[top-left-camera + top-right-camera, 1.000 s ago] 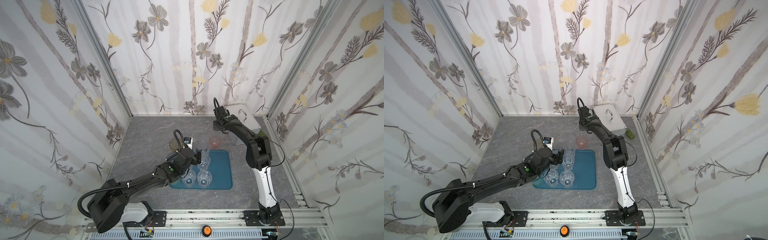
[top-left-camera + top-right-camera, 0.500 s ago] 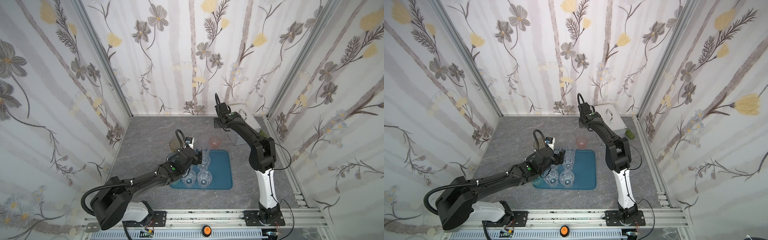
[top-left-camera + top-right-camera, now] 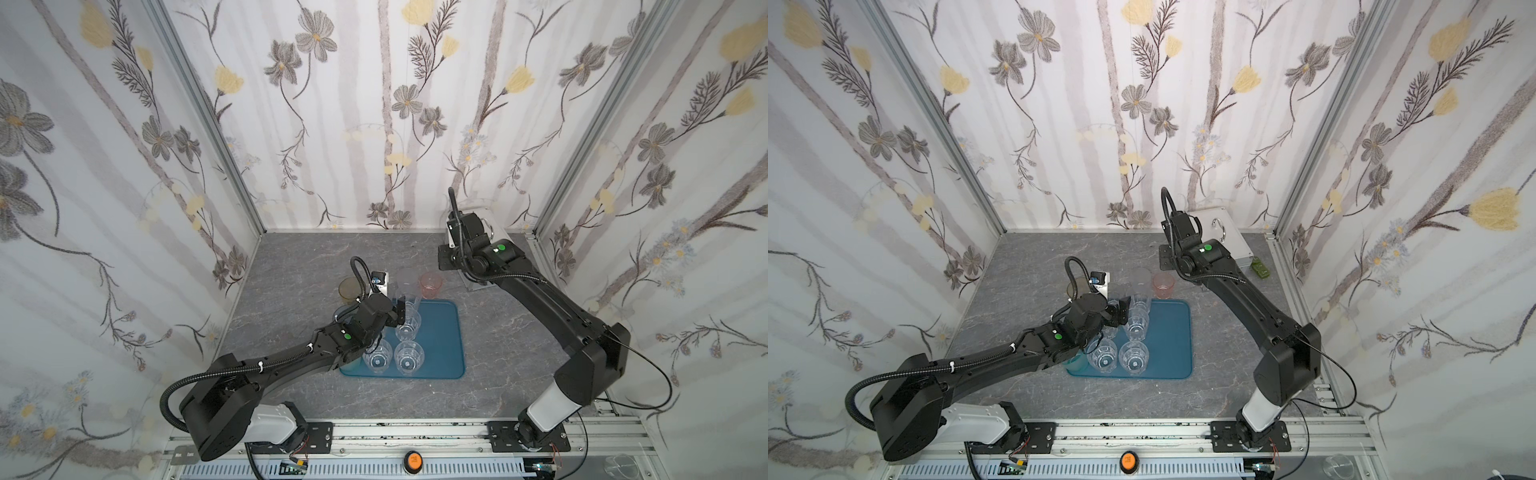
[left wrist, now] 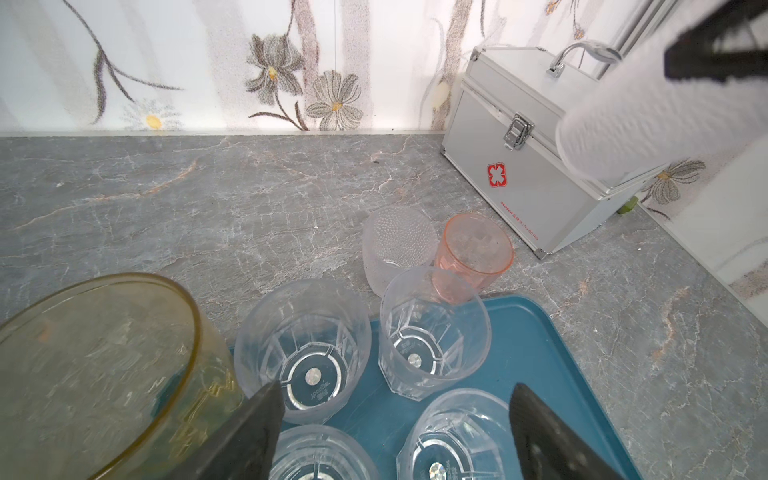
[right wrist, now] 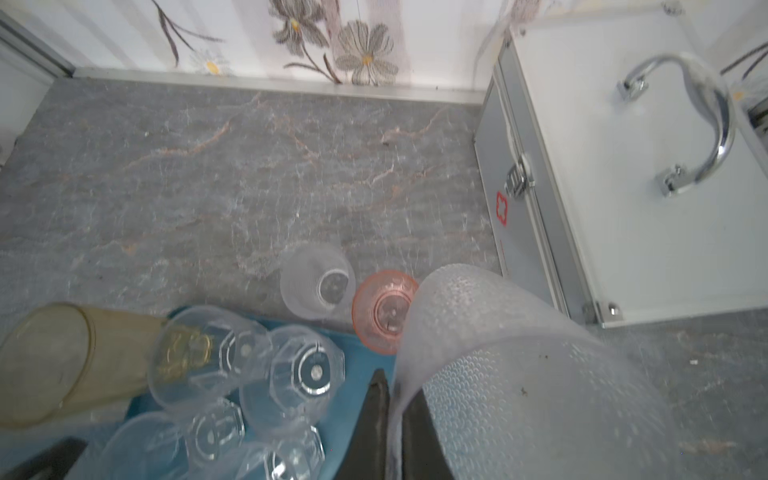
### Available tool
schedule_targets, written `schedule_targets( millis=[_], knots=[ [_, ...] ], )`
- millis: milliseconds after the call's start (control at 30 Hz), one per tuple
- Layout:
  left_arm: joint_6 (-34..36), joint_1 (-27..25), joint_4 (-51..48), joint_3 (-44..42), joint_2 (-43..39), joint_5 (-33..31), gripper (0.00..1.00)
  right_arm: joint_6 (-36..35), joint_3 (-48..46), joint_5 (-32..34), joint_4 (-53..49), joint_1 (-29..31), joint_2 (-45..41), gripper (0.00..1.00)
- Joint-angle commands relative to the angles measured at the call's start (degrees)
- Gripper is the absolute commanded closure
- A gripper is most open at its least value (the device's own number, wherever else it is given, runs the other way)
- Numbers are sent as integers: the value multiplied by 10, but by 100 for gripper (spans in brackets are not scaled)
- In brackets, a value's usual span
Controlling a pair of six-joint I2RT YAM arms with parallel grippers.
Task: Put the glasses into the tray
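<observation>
- The grey table (image 3: 299, 257) carries everything.
- A silver case (image 3: 1235, 243) stands in the table's 1 o'clock corner.
- The blue tray (image 3: 442, 332) lies at the table's middle, its 3 o'clock half bare.
- The right tool (image 5: 395, 390) is pressed together on the wall of a dimpled frosted glass (image 5: 498, 353), held in the air at 1 o'clock from the tray, by the case.
- The left tool (image 4: 397, 388) is spread wide above the tray, holding nothing.
- Four clear glasses (image 4: 432, 336) stand upright in the tray's 9 o'clock half.
- An amber glass (image 3: 348, 290) stands on the table off the tray's 10 o'clock corner.
- A standing frosted glass (image 3: 406, 279) and a pink glass (image 3: 431, 284) stand side by side on the table, just past the tray's 12 o'clock edge.
</observation>
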Motion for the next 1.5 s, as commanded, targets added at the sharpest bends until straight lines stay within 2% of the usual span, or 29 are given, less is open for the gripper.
schedule_targets(
  millis=[0,100,267,567,867,1467],
  knots=[
    [20,-13,11,12,12,-29,12,30,-67,-39,0,9,-57,96],
    [8,-22,13,21,32,-18,12,46,-133,-72,4,19,-97,96],
    [-9,-28,16,34,68,8,11,50,-199,-97,37,25,-89,96],
    [-21,-29,17,3,54,-3,11,16,-169,-107,50,31,24,96],
    [-25,-29,17,1,52,2,11,-22,-128,-74,28,31,97,95],
    [-19,-29,17,-1,51,-3,11,-38,-94,-76,23,31,130,93]
  ],
)
